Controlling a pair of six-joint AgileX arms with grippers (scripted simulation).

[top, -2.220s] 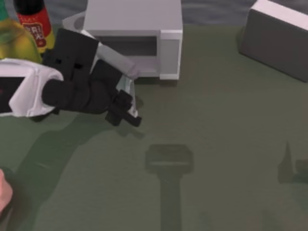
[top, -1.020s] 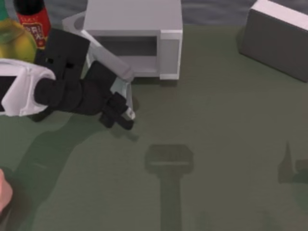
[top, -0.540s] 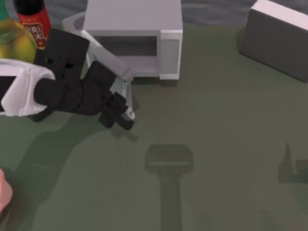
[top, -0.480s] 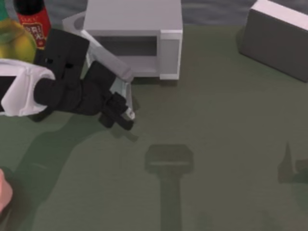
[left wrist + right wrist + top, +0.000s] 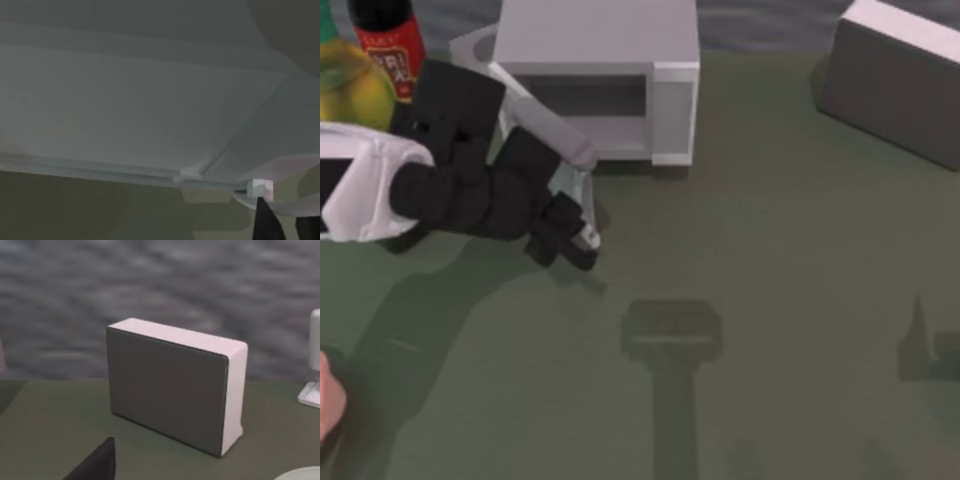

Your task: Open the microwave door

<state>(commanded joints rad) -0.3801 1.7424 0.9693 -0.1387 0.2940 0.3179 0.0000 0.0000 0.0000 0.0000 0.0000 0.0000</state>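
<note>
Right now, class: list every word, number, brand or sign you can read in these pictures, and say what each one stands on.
Red bottle label: white marks that look like characters, too blurred to read.
Yellow bottle: no text visible.
Microwave, its open door and the grey-and-white box: no text, numbers or signs.
Left gripper on the door's edge: no markings.
Nothing here can be quoted with confidence.

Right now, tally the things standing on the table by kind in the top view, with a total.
Microwaves: 1, the microwave, door swung open
Bottles: 2, the red-labelled bottle and the yellow-green bottle
Boxes: 1, the grey-and-white box
Total: 4
</note>
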